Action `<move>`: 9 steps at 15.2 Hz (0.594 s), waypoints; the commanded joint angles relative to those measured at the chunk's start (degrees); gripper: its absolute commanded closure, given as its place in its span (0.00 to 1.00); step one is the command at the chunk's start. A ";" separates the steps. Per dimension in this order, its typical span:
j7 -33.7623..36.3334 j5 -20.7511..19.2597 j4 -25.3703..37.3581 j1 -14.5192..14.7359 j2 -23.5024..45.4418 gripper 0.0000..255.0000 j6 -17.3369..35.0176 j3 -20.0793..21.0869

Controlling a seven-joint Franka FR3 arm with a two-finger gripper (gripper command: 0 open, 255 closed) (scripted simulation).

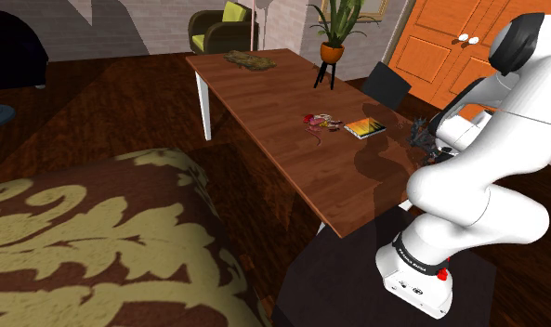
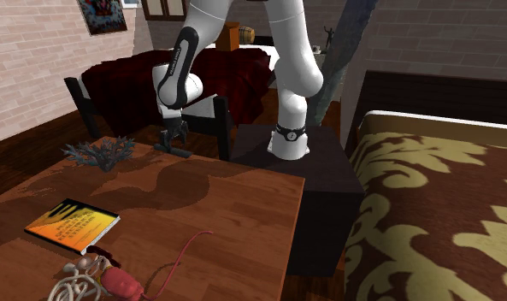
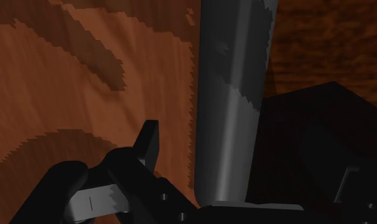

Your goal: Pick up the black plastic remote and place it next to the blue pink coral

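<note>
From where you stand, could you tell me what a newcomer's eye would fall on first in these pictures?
The white arm draws the eye first, bent down over the edge of the wooden table by its stand, with its gripper at a dark remote near a spiky grey coral. After that, the bright orange book on the table and the large patterned bed beside it stand out.
</note>
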 commanded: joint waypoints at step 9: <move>4.72 -6.54 -0.97 1.88 -7.75 0.00 -6.29 -3.54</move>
